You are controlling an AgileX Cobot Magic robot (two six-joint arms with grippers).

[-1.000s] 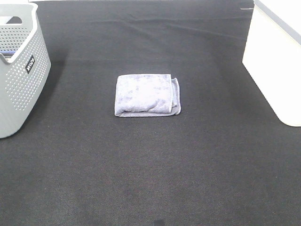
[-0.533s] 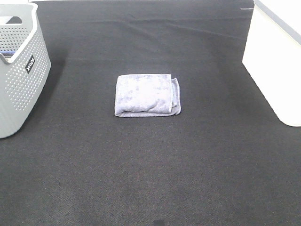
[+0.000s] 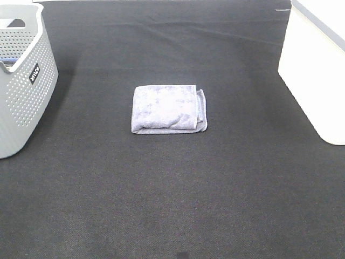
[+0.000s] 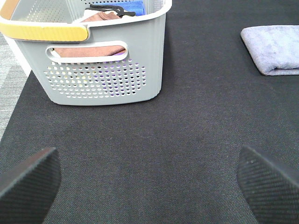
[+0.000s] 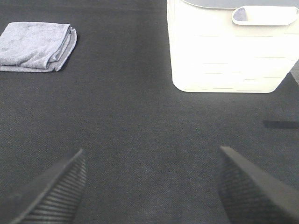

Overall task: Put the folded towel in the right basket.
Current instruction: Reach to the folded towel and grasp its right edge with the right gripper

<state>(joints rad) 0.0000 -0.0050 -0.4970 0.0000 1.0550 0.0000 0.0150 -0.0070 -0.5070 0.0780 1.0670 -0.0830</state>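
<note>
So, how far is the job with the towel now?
Nothing looks done: the folded towel lies on the dark mat, apart from the white basket at right. Nothing is in hand: both pairs of jaws stand open and empty. Left: grasp the towel, carry it over, drop it in.

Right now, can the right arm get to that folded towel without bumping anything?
Probably yes. The right gripper is open, and only bare black mat lies between it and the folded towel. The white basket stands well apart from the towel, out of that path.
</note>
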